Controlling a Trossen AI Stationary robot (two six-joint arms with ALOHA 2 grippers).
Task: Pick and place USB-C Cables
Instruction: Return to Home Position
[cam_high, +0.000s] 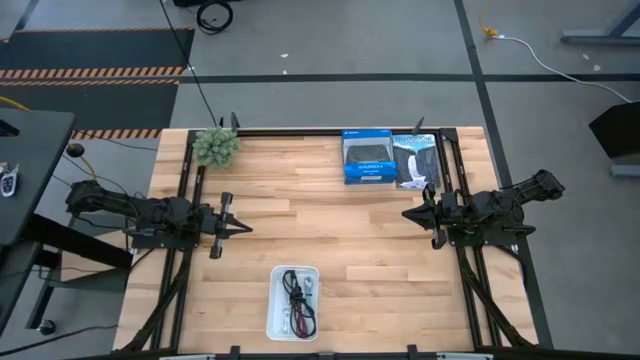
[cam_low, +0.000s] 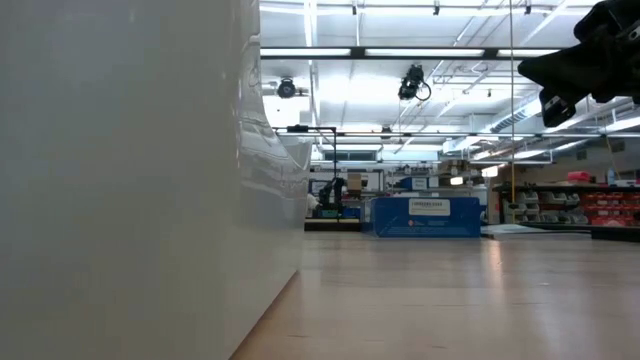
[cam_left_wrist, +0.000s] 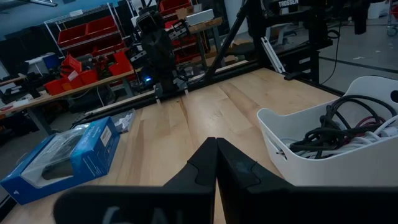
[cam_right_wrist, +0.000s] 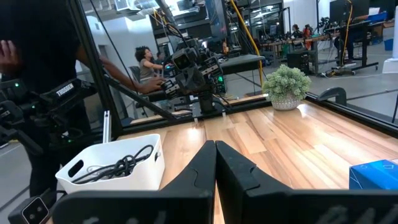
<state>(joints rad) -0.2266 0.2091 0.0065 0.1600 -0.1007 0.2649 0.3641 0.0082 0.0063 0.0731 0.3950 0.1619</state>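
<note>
The USB-C cables (cam_high: 297, 298) lie tangled inside the white rectangular tray (cam_high: 274, 310) near the table's near edge, dark red, black and white strands showing. In the left wrist view the cables (cam_left_wrist: 333, 130) rest piled in the tray (cam_left_wrist: 323, 165); in the right wrist view the cables (cam_right_wrist: 121, 163) lie in the tray (cam_right_wrist: 118, 177). My left gripper (cam_high: 245, 228) hovers shut at the table's left side, pointing right. My right gripper (cam_high: 405, 213) hovers shut at the right side, pointing left. Both are well clear of the tray.
A blue-and-black product box and a Yellowstone package lie at the far right of the table. A green fuzzy plant (cam_high: 216, 146) stands at the far left corner. Bare wood lies between the grippers. In the low view the tray wall (cam_low: 130, 180) fills the left half. People show in the room beyond.
</note>
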